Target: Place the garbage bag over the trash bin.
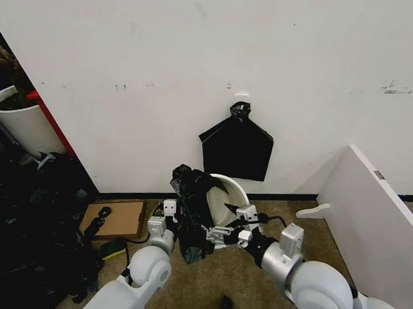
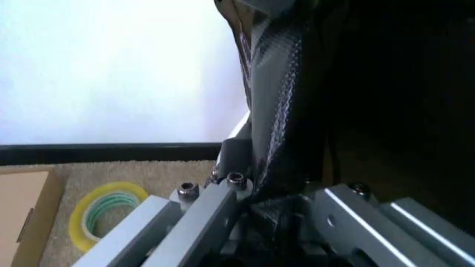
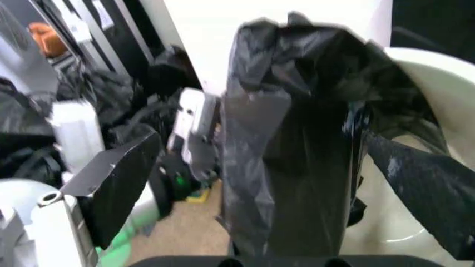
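- The left gripper (image 1: 176,227) is pinched onto the garbage bag (image 1: 192,208), film being clamped between its metal fingers (image 2: 215,207).
- The garbage bag is held upright against the left rim of the trash bin (image 1: 229,194), which is upright on the carpet by the wall.
- The right gripper (image 1: 221,235) is spread, the bag lying between its fingers (image 3: 115,178).

Even, soft light falls on the white wall (image 1: 189,53), bright and without glare. The far left corner lies dim, its dark clutter hard to read. In the left wrist view the wall is washed out to a pale blue glow, and the garbage bag (image 2: 371,111) is nearly featureless black. The right wrist view is blurred (edges smear most).
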`<state>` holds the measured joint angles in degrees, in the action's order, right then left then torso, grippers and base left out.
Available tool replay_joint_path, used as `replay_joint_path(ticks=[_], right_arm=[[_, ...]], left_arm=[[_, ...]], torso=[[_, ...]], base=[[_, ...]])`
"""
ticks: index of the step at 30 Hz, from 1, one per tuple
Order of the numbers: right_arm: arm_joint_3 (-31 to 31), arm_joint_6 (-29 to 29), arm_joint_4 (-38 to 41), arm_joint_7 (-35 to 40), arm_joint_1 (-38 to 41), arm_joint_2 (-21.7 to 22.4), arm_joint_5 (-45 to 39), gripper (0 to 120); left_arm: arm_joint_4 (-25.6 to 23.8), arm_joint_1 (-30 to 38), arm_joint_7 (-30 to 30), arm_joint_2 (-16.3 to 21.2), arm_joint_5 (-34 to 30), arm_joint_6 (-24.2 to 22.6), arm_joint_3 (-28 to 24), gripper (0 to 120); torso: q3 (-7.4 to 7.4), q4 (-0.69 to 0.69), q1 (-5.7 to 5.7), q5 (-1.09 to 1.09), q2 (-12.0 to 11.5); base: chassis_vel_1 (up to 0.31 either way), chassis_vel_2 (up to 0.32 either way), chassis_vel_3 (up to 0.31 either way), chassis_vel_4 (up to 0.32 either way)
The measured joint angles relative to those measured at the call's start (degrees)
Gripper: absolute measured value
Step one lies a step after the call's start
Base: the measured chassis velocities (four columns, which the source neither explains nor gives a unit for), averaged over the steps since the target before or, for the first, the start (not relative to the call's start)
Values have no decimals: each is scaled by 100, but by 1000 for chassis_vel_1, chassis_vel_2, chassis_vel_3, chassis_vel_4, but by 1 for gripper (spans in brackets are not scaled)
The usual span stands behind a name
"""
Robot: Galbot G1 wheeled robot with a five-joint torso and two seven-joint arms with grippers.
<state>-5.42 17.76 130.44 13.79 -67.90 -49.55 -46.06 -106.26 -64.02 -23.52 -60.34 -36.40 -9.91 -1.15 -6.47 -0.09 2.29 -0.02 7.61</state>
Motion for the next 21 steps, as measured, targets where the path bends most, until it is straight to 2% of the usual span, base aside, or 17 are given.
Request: replay_joint_path(ticks=[21], right_arm=[[-684, 132, -626, -174, 382, -157, 907, 100]], left_arm=[[-74, 53, -31, 102, -38, 14, -103, 1]], torso=[[0, 0, 0, -2, 0]], base=[[0, 0, 0, 0]])
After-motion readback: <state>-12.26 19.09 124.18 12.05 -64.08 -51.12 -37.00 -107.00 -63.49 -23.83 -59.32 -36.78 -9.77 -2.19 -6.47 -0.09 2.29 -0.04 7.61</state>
